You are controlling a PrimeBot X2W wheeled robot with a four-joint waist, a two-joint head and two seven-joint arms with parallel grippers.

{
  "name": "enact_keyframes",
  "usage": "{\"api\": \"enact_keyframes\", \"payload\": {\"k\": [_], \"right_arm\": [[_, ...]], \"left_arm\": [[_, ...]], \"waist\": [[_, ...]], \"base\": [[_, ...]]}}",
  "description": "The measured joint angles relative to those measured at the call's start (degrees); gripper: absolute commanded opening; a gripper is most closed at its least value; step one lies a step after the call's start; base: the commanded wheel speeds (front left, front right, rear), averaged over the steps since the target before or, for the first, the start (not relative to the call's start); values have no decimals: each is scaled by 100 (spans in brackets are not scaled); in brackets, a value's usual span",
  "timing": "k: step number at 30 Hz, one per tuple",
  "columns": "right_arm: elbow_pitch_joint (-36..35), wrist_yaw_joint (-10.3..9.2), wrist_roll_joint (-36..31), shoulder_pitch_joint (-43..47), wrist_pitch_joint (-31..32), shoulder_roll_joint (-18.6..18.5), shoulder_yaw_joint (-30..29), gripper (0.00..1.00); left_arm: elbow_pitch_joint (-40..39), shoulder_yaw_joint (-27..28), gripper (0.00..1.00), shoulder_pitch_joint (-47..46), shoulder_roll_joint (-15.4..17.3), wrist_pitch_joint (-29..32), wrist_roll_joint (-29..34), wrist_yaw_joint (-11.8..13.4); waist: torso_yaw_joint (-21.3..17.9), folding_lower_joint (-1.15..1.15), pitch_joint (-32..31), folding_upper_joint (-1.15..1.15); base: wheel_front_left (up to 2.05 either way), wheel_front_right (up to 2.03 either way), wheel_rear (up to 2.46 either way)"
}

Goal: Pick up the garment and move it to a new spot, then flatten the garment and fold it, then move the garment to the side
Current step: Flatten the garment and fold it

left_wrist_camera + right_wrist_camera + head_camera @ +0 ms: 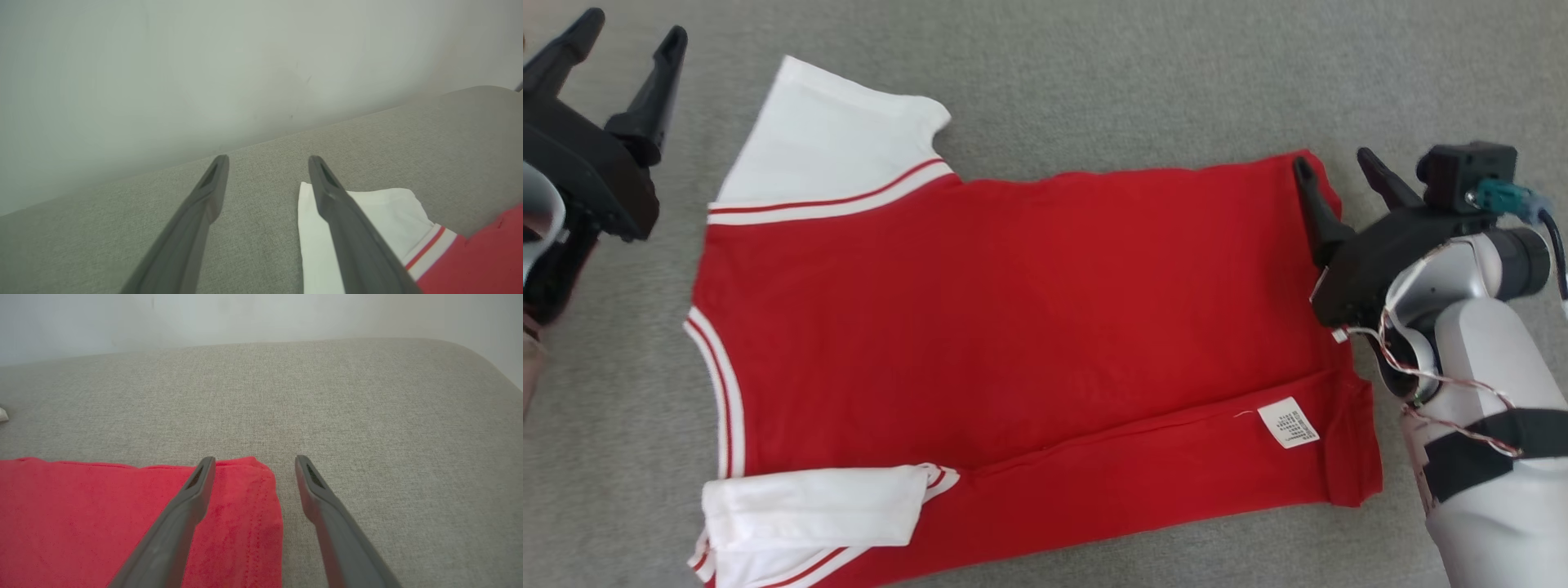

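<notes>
A red garment (1029,327) with white sleeves and red-and-white trim lies spread on the grey fabric surface (1094,82), its near long edge folded over with a white label (1288,422) showing. The far sleeve (833,139) lies flat; the near sleeve (809,506) is folded in. My left gripper (633,37) hovers open at the far left, beside the far sleeve (392,208). My right gripper (1335,163) stands open over the garment's far hem corner (249,469), one finger above the cloth, the other above bare fabric. Neither holds anything.
A pale wall (204,61) rises behind the surface's back edge. The surface's rounded corner (470,355) lies to the right of the hem. Bare grey fabric surrounds the garment on the far side and right.
</notes>
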Motion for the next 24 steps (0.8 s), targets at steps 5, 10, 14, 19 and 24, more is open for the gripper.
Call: {"api": "enact_keyframes", "payload": {"k": [5,10,14,19,24], "right_arm": [[332,0,96,-390,199,123,225,100],[505,0,191,-661,236,282,417,100],[626,0,258,-821,190,350,546,100],[712,1,321,-912,165,368,637,100],[847,0,367,-967,158,354,739,100]], "left_arm": [[497,-544,100,-491,114,215,-261,0],[884,-984,100,-882,222,380,-521,0],[1078,-1314,100,-1028,237,461,-756,0],[1085,-1656,100,-1116,243,463,-927,0],[1071,-1997,100,-1287,323,561,-1205,0]], "waist": [[-212,0,264,0],[-414,-1,489,0],[-555,-1,632,0],[-644,-1,711,0],[-648,-2,673,-1]], "base": [[0,0,0],[0,0,0],[0,0,0],[0,0,0],[0,0,0]]}}
